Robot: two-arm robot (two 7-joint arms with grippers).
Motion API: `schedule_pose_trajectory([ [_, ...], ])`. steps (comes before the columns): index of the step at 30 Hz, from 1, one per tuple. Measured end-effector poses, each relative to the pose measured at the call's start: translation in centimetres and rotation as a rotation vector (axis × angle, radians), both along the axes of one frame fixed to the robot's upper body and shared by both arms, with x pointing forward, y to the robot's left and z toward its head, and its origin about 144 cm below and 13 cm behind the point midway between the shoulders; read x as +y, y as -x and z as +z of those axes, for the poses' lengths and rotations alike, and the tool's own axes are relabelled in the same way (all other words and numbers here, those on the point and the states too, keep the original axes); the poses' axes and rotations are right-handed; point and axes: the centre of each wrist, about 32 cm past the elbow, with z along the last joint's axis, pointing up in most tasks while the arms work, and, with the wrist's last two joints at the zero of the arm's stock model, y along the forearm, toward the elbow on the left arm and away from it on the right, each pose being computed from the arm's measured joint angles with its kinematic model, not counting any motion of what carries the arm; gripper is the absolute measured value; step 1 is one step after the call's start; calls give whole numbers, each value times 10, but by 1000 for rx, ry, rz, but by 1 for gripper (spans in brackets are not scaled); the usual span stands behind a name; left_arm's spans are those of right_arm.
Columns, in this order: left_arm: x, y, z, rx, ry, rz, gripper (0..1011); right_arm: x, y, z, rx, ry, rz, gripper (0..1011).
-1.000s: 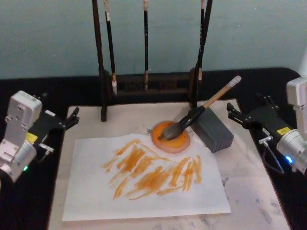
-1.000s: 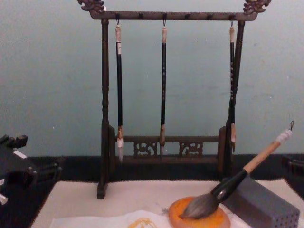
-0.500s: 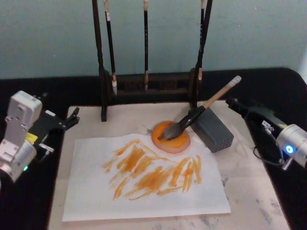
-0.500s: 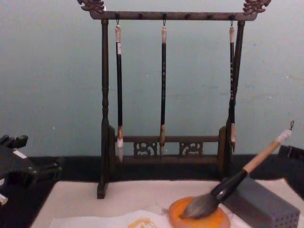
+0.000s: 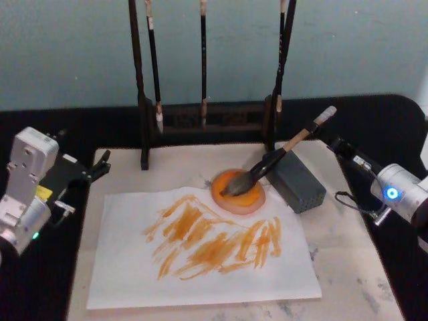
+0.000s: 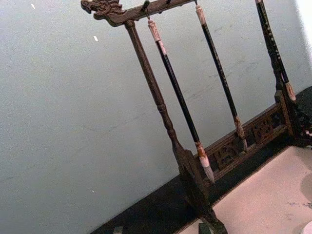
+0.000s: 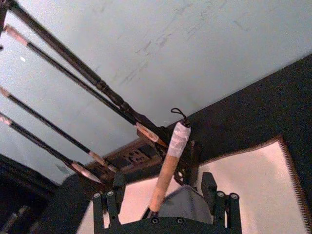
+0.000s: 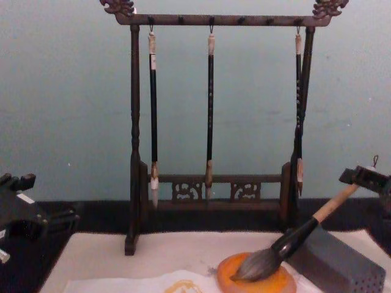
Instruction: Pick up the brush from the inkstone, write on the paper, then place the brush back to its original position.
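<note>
**Right gripper's open fingers flank the brush handle**

Head view: the large calligraphy brush (image 5: 275,158), with a fat grey-brown tuft, black ferrule and tan wooden handle, lies centre right. Its tuft rests in the round orange inkstone (image 5: 253,199), and its handle leans up to the right over a grey rectangular block (image 5: 302,184). The right gripper (image 5: 336,144) reaches in from the right edge, at the handle's white end. The white wavy-edged paper (image 5: 200,281), streaked with orange strokes, lies lower left of the inkstone on a beige mat (image 5: 348,254). The left gripper (image 5: 101,165) sits at the left edge over the black worktop (image 5: 67,127), well apart from the brush, its fingers parted and holding nothing. A dark carved wooden rack (image 5: 142,100) stands at the top centre.

Left wrist view: the rack and its thin black hanging brushes (image 6: 178,92) cross the frame against a pale wall.

Right wrist view: the right gripper's black fingers (image 7: 107,204) stand wide apart at the bottom, one on each side of the handle and clear of it. The white end with its black loop rises above them.

Chest view: the brush slopes from the inkstone at the bottom up to the right gripper at the right edge.
</note>
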Motion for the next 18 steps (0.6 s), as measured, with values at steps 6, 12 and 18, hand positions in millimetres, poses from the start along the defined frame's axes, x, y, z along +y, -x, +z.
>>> schedule_pose_trajectory([
  [6, 0, 0, 0, 0, 0, 0, 1001, 6, -9, 1, 35, -96, -13, 1000],
  [12, 0, 0, 0, 0, 0, 0, 1001, 9, -17, 0, 65, -150, -24, 1000],
  [18, 0, 0, 0, 0, 0, 0, 1001, 17, -31, -2, 100, -161, -12, 1000],
])
